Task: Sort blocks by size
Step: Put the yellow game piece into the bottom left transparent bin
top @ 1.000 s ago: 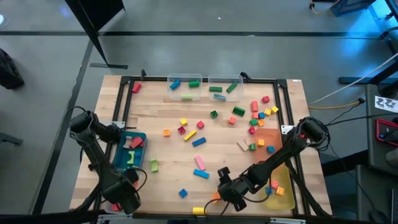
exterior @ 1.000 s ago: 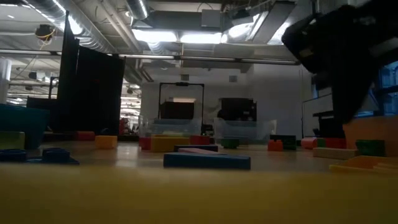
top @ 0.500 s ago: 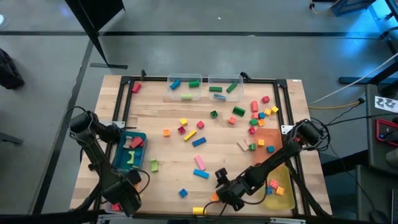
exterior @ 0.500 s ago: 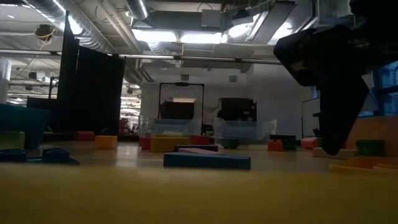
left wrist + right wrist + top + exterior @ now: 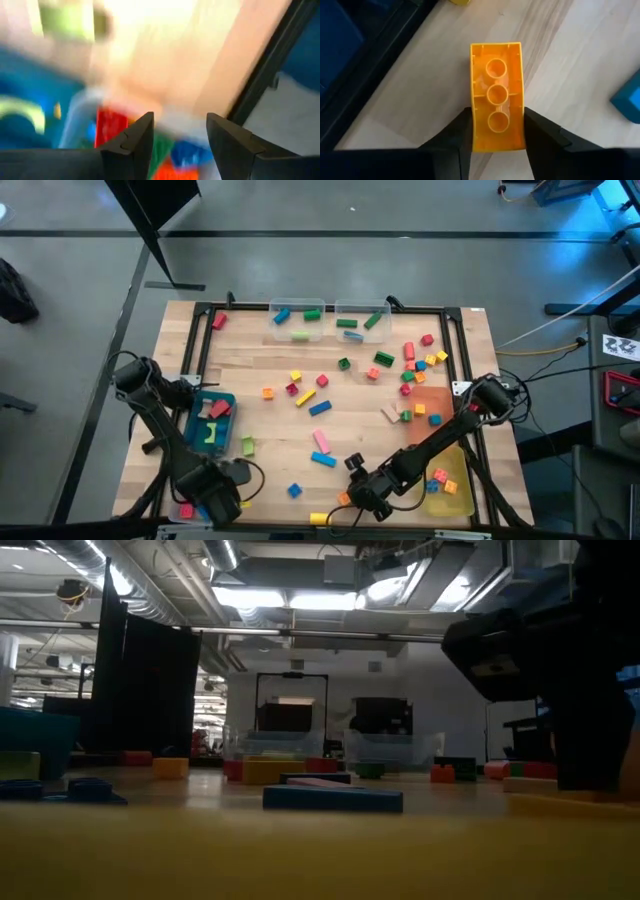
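Blocks of many colours lie scattered over the wooden table [image 5: 270,370]. An orange block [image 5: 497,92] lies hollow side up near the table's near edge, also seen in the high view as the orange block [image 5: 344,498]. My right gripper [image 5: 496,131] is shut on it; in the low view it is the dark mass of my right gripper [image 5: 588,730]. My left gripper [image 5: 179,142] stands open at the near left [image 5: 222,498], pointing down over a bin of red, green and blue blocks [image 5: 150,150], with nothing between its fingers. My right gripper pinches the orange block by its two long sides [image 5: 473,125], at the end nearest the wrist, one finger on each side. The fingers come slanting down from the near right and lie across the block's width. The block rests flat on the table, hollow side up.
Two clear bins [image 5: 298,322] [image 5: 362,322] with blocks stand at the far edge. A blue bin [image 5: 192,423] sits at the left, an orange and yellow bin [image 5: 462,498] at the near right. A yellow block [image 5: 318,518] lies by the near edge. A black frame [image 5: 200,340] rims the table.
My right gripper has sunk a little onto the orange block near the table's near edge. My left gripper has swung toward the table's right along the near edge, and its wrist has turned.
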Controlling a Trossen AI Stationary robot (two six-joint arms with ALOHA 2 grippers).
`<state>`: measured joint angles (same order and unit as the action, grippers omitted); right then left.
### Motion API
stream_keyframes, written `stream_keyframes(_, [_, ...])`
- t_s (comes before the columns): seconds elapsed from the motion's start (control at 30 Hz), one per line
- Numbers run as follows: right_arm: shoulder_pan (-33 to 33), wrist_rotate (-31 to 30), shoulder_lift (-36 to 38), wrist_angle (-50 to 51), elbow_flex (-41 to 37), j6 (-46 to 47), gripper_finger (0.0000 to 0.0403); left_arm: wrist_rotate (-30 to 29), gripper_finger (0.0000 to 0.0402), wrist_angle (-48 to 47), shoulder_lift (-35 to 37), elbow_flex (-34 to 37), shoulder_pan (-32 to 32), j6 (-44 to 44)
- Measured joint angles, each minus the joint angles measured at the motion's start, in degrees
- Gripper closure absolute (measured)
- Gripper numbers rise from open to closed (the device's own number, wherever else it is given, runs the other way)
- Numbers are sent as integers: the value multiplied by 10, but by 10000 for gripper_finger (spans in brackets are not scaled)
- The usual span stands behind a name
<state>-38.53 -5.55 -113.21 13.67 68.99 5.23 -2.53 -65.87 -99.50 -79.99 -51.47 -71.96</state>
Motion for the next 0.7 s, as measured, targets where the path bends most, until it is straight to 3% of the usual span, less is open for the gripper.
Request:
stream_keyframes(0.17, [15,-18,0,60,33,-24,265,-95,235,60,0,0,32,68])
stream_keyframes(0.4, [46,-113,0,185,118,-75,251,-201,235,147,0,0,92,124])
stream_keyframes(0.7, [52,-290,1,227,192,-170,260,-213,235,236,0,0,167,219])
